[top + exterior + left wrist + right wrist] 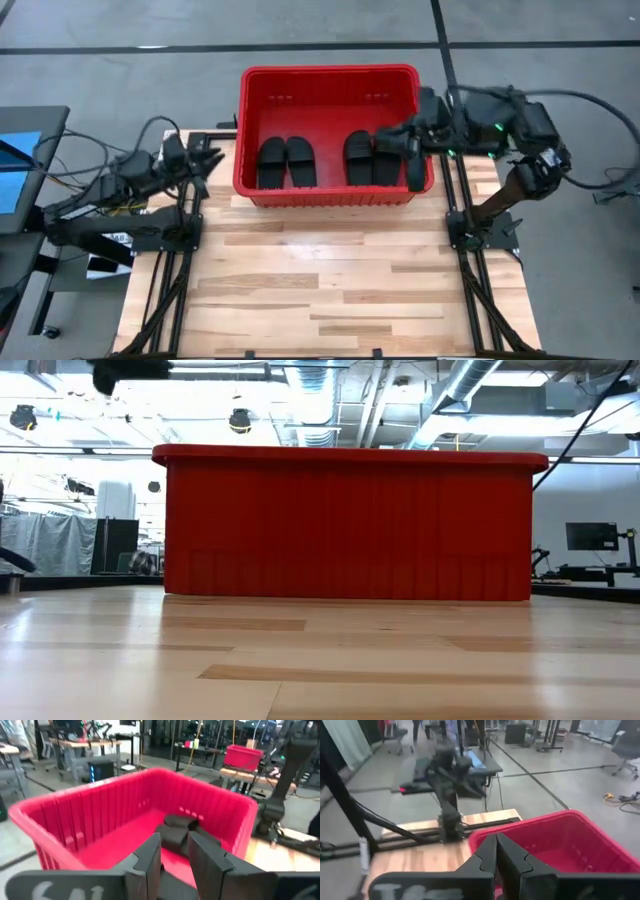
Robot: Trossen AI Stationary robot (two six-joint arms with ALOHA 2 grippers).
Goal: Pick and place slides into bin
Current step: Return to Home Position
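Slides [301,162] in bin [330,71], right hand [388,141] above it

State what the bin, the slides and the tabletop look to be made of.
The bin: looks like moulded plastic, glossy red, with ribbed walls and a rim. The slides: likely foam or rubber, matte black, no shine. The tabletop: wood, pale jointed strips with visible grain, slight sheen.

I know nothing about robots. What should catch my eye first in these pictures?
A bright red bin sits at the far edge of the wooden table, with four black slides lying in two pairs on its floor. The right gripper hangs over the bin's right end, while the left gripper moves just outside its left wall.
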